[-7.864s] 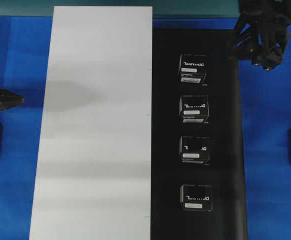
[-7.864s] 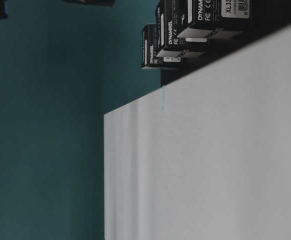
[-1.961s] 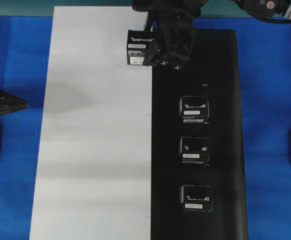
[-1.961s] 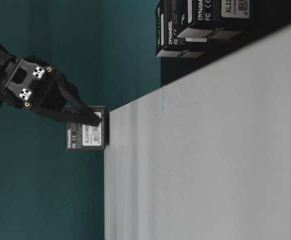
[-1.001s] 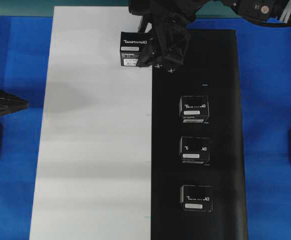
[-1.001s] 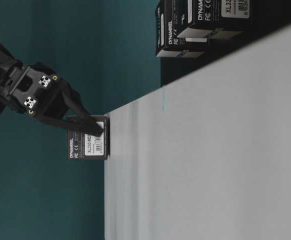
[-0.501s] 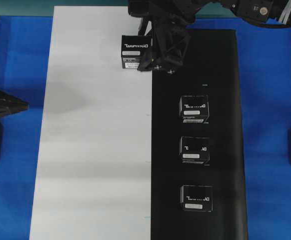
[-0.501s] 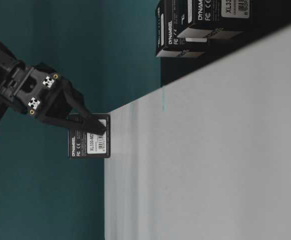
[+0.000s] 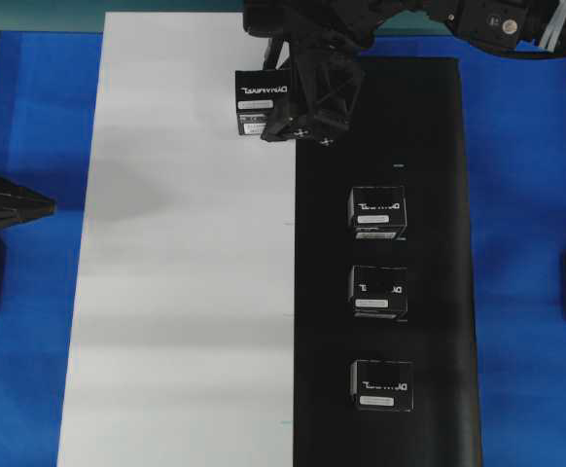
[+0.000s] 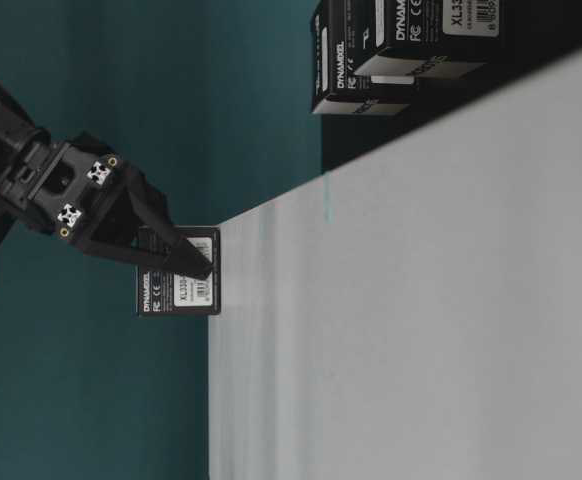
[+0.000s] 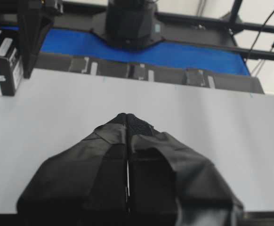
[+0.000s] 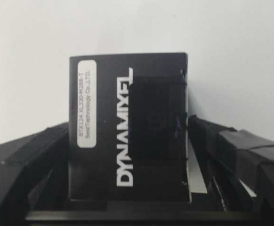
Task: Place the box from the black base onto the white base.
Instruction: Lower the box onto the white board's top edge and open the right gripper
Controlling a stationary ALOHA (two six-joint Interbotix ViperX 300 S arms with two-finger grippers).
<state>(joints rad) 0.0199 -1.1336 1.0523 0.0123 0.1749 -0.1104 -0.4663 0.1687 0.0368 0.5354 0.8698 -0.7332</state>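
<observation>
- Standing on the white base [image 9: 186, 253], near its far end and just beside the edge where the black base [image 9: 439, 146] begins, is the box [image 9: 261, 100], a small black cube-like carton with white DYNAMIXEL lettering and a white rounded label on top.
- The right gripper [image 9: 285, 105] is around the box, but its jaws stand wide apart; in the right wrist view there is a thin gap between the carton's sides and the black taped fingers [image 12: 240, 150], so they are not clamped on it.
- The white base is a long, smooth, matte sheet; the black base beside it is long, dull and a little narrower, and both lie on a blue surface [image 9: 526, 195].
- Three look-alike cartons [image 9: 377, 214] stand in a row on the black sheet, well apart from each other.
- The left gripper [image 11: 127, 123] hovers over the white sheet; its two fingers, wrapped in rough black tape, are pressed together with nothing between them.
</observation>
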